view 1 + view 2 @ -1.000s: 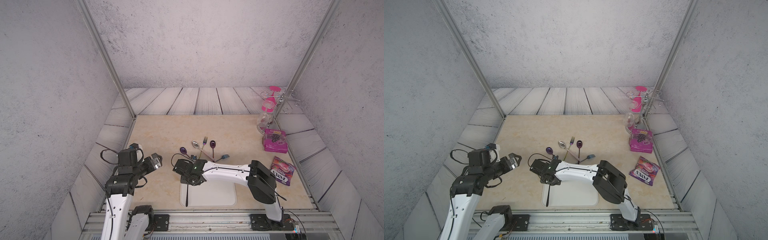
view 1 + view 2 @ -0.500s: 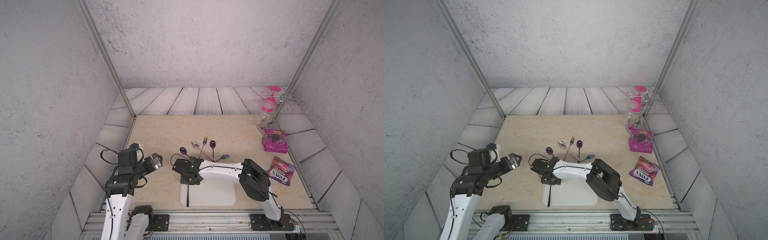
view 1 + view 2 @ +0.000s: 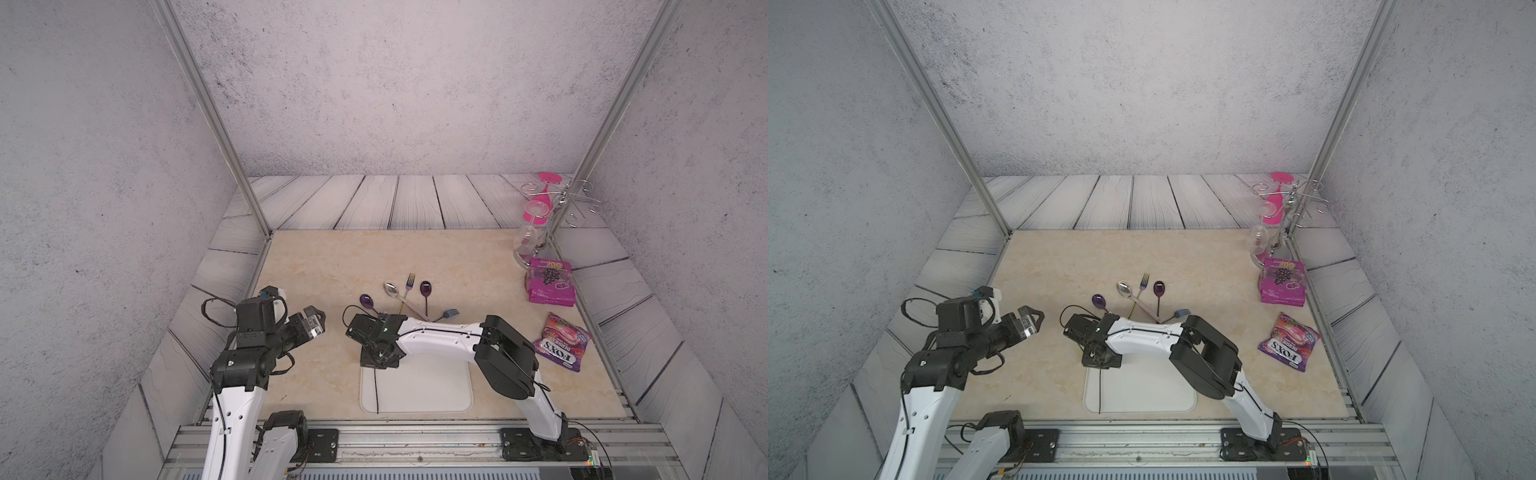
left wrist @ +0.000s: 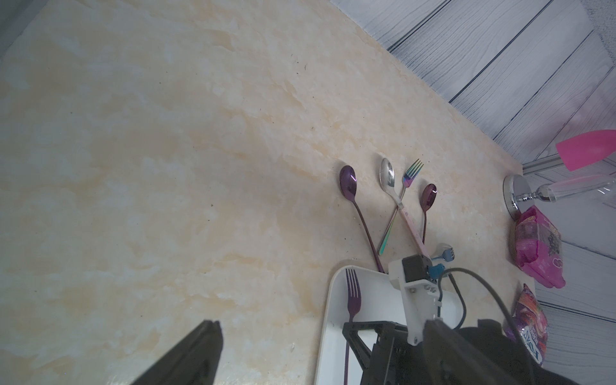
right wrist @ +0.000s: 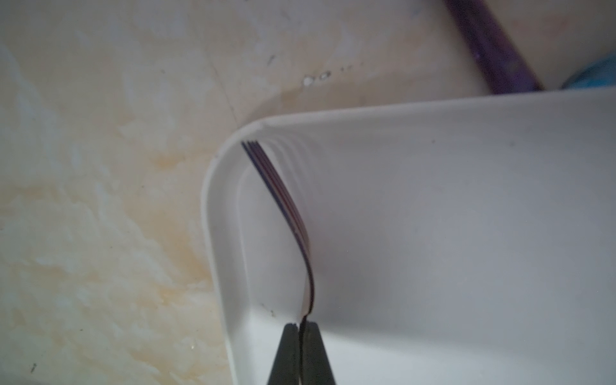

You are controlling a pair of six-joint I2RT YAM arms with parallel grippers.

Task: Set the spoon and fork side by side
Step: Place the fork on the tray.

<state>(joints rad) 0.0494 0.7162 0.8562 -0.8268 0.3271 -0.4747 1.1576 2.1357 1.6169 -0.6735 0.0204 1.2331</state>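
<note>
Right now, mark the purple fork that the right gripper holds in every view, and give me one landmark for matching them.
Top view: purple fork, thin dark handle along the white tray's left edge.
Top view: same spot, same tray.
Left wrist: tines showing near a corner of the tray.
Right wrist: seen edge-on, pinched by the right gripper, tines at the tray's corner.
Shared landmark: the white tray.

My right jaws are pinching fork (image 3: 376, 390) in tray's (image 3: 428, 388) left side; spare cutlery (image 3: 404, 296) sitting behind tray, snack packs (image 3: 552, 286) right.
</note>
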